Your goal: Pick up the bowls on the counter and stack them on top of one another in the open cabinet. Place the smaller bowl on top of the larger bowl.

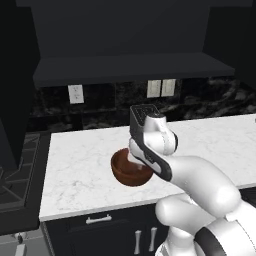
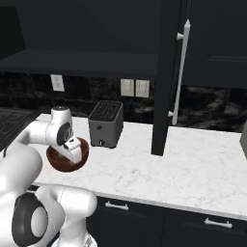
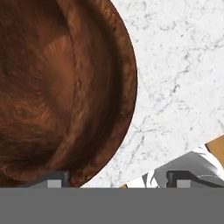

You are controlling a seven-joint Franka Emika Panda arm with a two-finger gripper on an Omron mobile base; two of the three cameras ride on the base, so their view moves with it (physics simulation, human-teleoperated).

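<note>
A reddish-brown bowl (image 1: 131, 171) sits on the white marble counter (image 1: 80, 170), near its front edge, with the white arm bent down over it. Which of the two bowls this is cannot be judged.

In the left base view the wrist covers the bowl's right side and the gripper itself is hidden behind the hand, dipping at the bowl's rim. That view also shows the open cabinet (image 1: 125, 67) as a dark shelf above the backsplash, a wall outlet, two switch plates, and part of the stove top (image 1: 17, 175) at the left. A dark toaster is only glimpsed behind the wrist.

The right base view shows the toaster (image 2: 106, 124) in full, standing on the counter just behind and to the right of the bowl (image 2: 67, 157), apart from it. A dark cabinet door (image 2: 166, 77) with a long silver handle hangs open to the right. Here too the hand covers the fingers.

The hand view looks straight down into the bowl (image 3: 61, 92), its wood-grain interior and thick rim curving against marble. The gripper (image 3: 116, 179) straddles that rim: one fingertip lies inside the bowl, the other outside over the counter, with a clear gap between them, so the jaws stand apart and not yet closed on the rim.
</note>
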